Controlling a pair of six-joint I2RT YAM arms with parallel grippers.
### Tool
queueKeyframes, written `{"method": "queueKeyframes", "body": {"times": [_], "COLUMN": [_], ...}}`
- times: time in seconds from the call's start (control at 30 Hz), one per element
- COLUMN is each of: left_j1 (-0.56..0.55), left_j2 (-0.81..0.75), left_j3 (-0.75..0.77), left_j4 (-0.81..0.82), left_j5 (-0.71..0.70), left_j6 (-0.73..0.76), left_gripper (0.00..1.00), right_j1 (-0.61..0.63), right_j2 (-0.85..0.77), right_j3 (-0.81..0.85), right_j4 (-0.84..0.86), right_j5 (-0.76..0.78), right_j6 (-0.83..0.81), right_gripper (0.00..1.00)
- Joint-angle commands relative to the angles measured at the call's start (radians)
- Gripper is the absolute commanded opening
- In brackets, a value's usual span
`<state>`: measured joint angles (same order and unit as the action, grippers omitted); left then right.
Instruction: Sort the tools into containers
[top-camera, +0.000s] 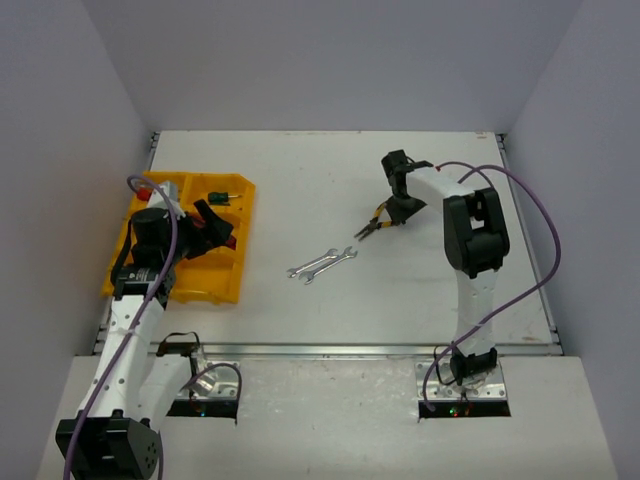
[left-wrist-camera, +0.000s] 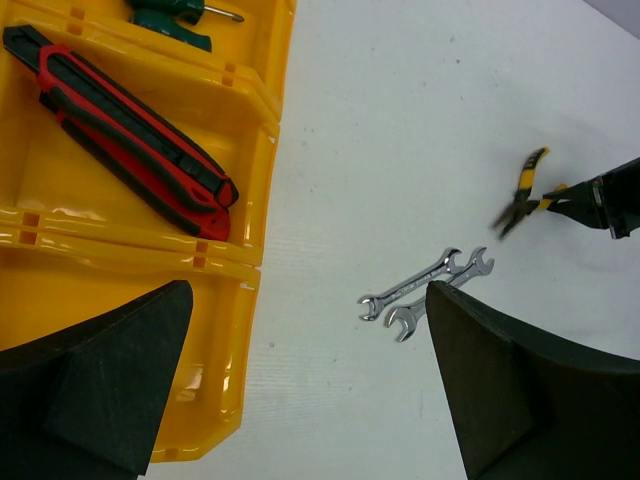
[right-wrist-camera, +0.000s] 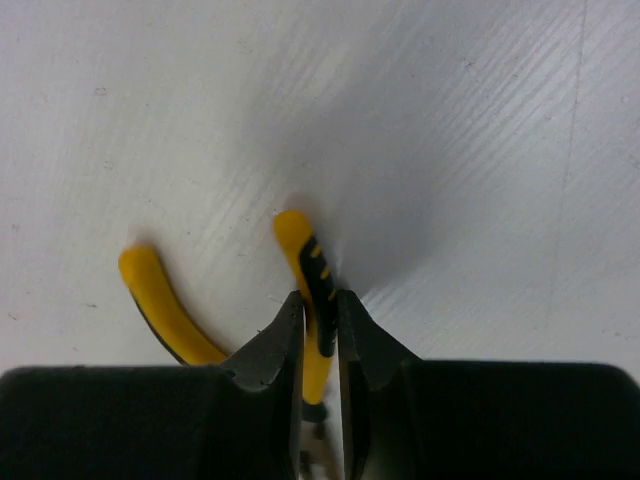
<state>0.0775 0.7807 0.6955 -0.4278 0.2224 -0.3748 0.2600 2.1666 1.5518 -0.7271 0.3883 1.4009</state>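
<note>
Grip on a single handle of the yellow-and-black-handled pliers (left-wrist-camera: 525, 190), right gripper (top-camera: 393, 212) closed tight on it near the table's middle, other handle splayed free: lift gently, expect the tool to swing, carry well above the two silver open-end wrenches (top-camera: 322, 265) to a compartment of the bright yellow plastic organiser tray (top-camera: 225, 292) at the left. Mind the left gripper (left-wrist-camera: 310, 300), spread wide and empty over that tray. Smooth white table (top-camera: 300, 170) underneath, plain pale grey walls (top-camera: 300, 60) on three sides.
</note>
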Motion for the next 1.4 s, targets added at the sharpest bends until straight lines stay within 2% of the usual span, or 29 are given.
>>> {"method": "queueKeyframes", "body": {"times": [0.0,0.07,0.13,0.27,0.3,0.37,0.43,0.5,0.53,0.57,0.63,0.87,1.07,1.23,1.33,1.37], "left_j1": [-0.012,-0.016,-0.016,-0.018,-0.021,-0.066,-0.146,-0.250,-0.287,-0.292,-0.303,-0.344,-0.369,-0.406,-0.406,-0.407], "left_j2": [-0.009,-0.008,-0.003,0.026,0.040,0.066,0.091,0.105,0.107,0.107,0.130,0.222,0.312,0.329,0.351,0.361], "left_j3": [0.005,0.006,0.008,-0.001,-0.024,-0.085,-0.114,-0.137,-0.160,-0.179,-0.214,-0.242,-0.273,-0.254,-0.244,-0.237], "left_j4": [0.058,0.057,0.059,0.132,0.172,0.345,0.489,0.629,0.708,0.719,0.848,0.926,1.070,1.083,1.105,1.118], "left_j5": [0.019,0.031,0.059,0.249,0.309,0.417,0.439,0.361,0.314,0.307,0.308,0.199,0.231,0.204,0.221,0.229], "left_j6": [0.010,0.010,0.011,-0.034,-0.057,-0.154,-0.221,-0.283,-0.315,-0.320,-0.377,-0.334,-0.340,-0.273,-0.265,-0.267], "left_gripper": [1.00,1.00,1.00,1.00,1.00,1.00,1.00,1.00,1.00,1.00,1.00,0.97,0.90,0.88,0.78,0.70], "right_j1": [-0.020,-0.024,-0.022,0.000,0.026,0.110,0.170,0.246,0.273,0.282,0.301,0.349,0.354,0.357,0.357,0.360], "right_j2": [0.026,0.009,-0.008,-0.181,-0.254,-0.333,-0.358,-0.380,-0.401,-0.416,-0.448,-0.498,-0.515,-0.583,-0.607,-0.617], "right_j3": [-0.048,-0.056,-0.069,-0.261,-0.345,-0.385,-0.365,-0.337,-0.346,-0.358,-0.379,-0.338,-0.337,-0.354,-0.357,-0.357], "right_j4": [-0.042,-0.042,-0.032,0.323,0.497,0.639,0.646,0.616,0.625,0.642,0.675,0.641,0.655,0.658,0.661,0.663], "right_j5": [-0.051,-0.060,-0.071,-0.228,-0.290,-0.377,-0.384,-0.395,-0.436,-0.442,-0.537,-0.544,-0.594,-0.649,-0.705,-0.729], "right_j6": [0.067,0.043,0.004,-0.281,-0.349,-0.541,-0.693,-0.784,-0.777,-0.777,-0.732,-0.676,-0.672,-0.674,-0.671,-0.672], "right_gripper": [0.07,0.00,0.00,0.00,0.00,0.00,0.00,0.00,0.00,0.00,0.00,0.00,0.00,0.00,0.00,0.00]}}
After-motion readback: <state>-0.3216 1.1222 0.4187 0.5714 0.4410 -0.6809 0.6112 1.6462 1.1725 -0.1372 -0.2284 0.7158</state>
